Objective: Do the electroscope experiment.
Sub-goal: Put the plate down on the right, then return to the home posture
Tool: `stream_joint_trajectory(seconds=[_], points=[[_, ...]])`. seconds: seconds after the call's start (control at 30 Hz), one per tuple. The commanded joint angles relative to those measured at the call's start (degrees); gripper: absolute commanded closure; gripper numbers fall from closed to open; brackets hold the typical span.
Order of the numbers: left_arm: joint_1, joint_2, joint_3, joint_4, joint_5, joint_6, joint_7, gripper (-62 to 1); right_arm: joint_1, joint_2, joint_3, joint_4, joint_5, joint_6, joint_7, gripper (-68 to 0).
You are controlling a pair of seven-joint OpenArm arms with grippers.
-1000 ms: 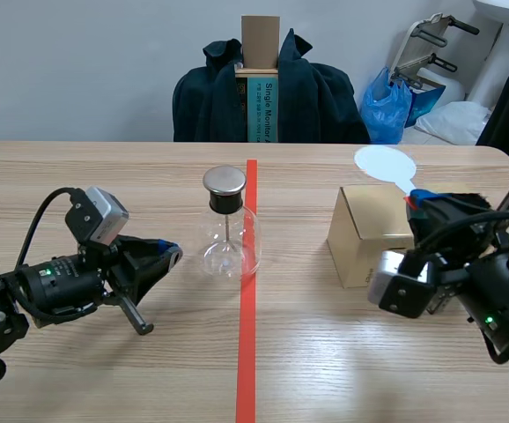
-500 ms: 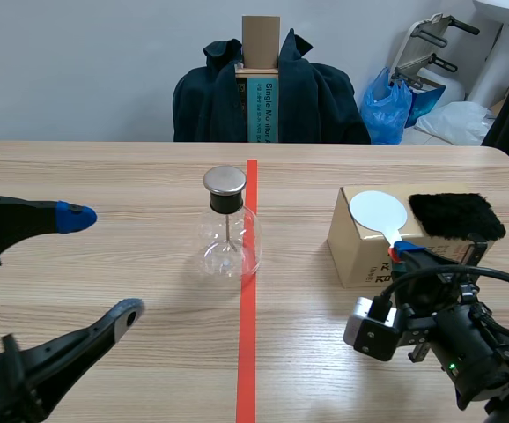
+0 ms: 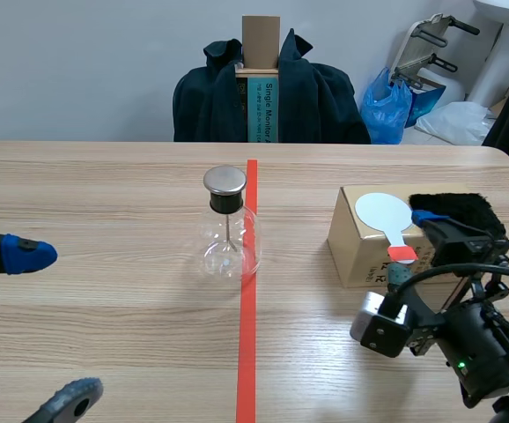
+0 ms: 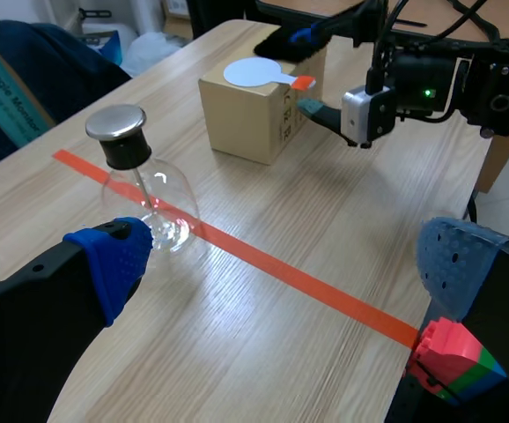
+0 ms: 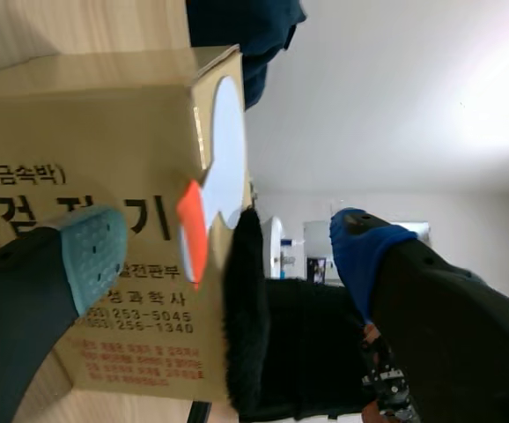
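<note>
Table (image 3: 105,185): runs from the robot to the far edge and carries all the things below.
Tape line (image 3: 247,352): goes through the table's middle, from the near edge to the far edge.
Flask (image 3: 227,231): stands at the middle of the table, on the left of the tape line, with its side over the line.
Box (image 3: 356,242): stands right of the tape line, toward the table's right edge, apart from the flask.
Paddle (image 3: 384,214): lies on the box, on its left part, with the handle out over the near side.
Fur pad (image 3: 457,214): lies on the box, just beside the paddle, on its right.
Right gripper (image 3: 415,247): is before the box, by the table's near right corner, with the paddle's handle between its fingers (image 3: 398,275).
Left gripper (image 3: 47,326): is by the near left corner, well apart from the flask.
Jacket (image 3: 316,97): is behind the far edge, in line with the tape line.
</note>
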Motion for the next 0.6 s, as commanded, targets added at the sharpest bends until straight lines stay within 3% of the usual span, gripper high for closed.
stream_joint_trajectory(seconds=[0.0,0.17,0.4,0.57], points=[[-0.9,0.4,0.3,0.3,-0.6,0.1,-0.5,-62.3,-1.0,3.3,0.6,1.4,2.8,-1.5,1.7,-51.2],[-1.0,0.4,0.3,0.3,-0.6,0.1,-0.5,-62.3,-5.0,11.1,0.6,6.2,17.2,-1.8,8.8,-55.4],[-1.0,0.4,0.3,0.3,-0.6,0.1,-0.4,-62.3,-10.8,26.5,0.7,19.5,46.5,-1.2,15.0,-55.4],[-1.0,0.4,0.3,0.3,-0.6,0.1,-0.4,-62.3,-10.8,33.6,1.1,27.8,63.7,0.5,16.0,-55.3]])
